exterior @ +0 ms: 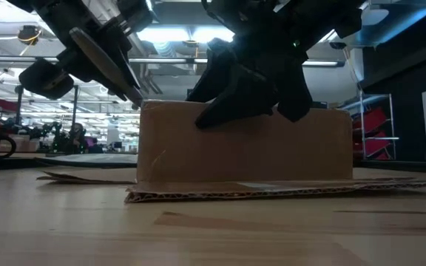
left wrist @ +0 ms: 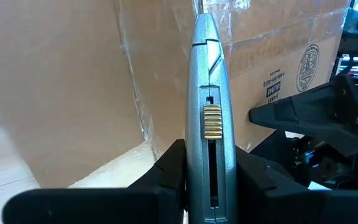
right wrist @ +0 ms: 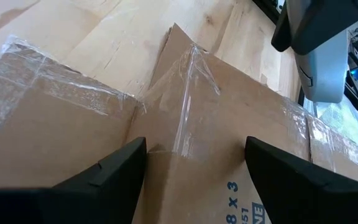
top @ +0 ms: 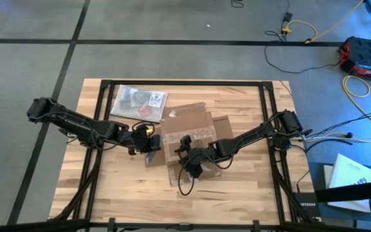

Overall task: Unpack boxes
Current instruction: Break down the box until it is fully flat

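The brown cardboard box [top: 187, 136] stands mid-table, its flaps crossed by shiny clear tape [right wrist: 188, 118]; one near flap [exterior: 272, 191] lies flat on the wood. My left gripper [top: 145, 147] is at the box's left side, shut on a silver-grey box cutter [left wrist: 209, 112] whose tip [exterior: 139, 103] reaches the box's upper left edge. My right gripper [right wrist: 194, 168] is open over the taped top, near the box's near side [top: 189, 156]. My left gripper pinches the box cutter's handle [left wrist: 210, 186] between its two fingers [left wrist: 166, 171]. The cutter runs along the fingers and sticks out ahead of them. It slants down from the table's left, clear of the table. My right gripper's fingers [right wrist: 110, 171] straddle the taped seam; whether they rest on the cardboard I cannot tell.
A clear plastic bag [top: 138, 102] with printed inserts lies at the far left of the table, a small reddish patch inside it near its middle. Black frame rails [top: 185, 82] run along the table's edges. Bare wood [top: 114, 187] lies near left.
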Tool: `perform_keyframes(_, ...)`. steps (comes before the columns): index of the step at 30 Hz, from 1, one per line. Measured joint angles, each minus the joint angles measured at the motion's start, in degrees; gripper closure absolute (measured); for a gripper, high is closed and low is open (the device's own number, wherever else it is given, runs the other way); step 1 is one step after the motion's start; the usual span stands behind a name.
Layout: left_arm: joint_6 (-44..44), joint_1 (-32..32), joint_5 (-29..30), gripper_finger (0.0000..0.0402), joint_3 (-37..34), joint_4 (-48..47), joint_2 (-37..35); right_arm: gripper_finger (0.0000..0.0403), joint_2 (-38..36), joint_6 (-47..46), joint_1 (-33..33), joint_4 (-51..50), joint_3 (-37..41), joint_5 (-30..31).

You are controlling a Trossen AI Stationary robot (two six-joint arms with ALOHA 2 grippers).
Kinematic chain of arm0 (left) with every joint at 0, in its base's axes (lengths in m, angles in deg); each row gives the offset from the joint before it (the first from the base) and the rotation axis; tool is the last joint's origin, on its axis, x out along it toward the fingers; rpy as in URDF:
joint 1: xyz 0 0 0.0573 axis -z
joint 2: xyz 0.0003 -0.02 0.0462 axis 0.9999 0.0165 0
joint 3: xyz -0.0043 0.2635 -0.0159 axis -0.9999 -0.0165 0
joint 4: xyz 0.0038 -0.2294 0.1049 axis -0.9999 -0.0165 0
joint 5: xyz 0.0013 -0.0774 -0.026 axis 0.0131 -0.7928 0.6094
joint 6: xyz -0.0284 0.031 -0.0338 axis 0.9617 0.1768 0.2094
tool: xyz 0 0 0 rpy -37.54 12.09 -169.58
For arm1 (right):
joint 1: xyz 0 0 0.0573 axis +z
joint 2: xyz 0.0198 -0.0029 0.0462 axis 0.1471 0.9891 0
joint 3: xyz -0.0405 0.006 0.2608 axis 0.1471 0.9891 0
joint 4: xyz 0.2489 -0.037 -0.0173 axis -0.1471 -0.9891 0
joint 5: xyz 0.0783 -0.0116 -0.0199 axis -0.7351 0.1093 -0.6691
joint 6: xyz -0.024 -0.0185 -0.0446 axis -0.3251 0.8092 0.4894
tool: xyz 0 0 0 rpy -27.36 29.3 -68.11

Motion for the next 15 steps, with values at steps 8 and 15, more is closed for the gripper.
perform_keyframes(8, 0.1, 0.3, -0.3, 0.0343, 0.0, 1.7, 1.4, 0.0145, 0.0, 0.0, 0.0, 1.3, 0.1, 1.5)
perform_keyframes(15, 0.7, 1.4, -0.2, 0.0343, 0.0, 1.6, 1.6, 0.0145, 0.0, 0.0, 0.0, 1.3, 0.1, 1.9)
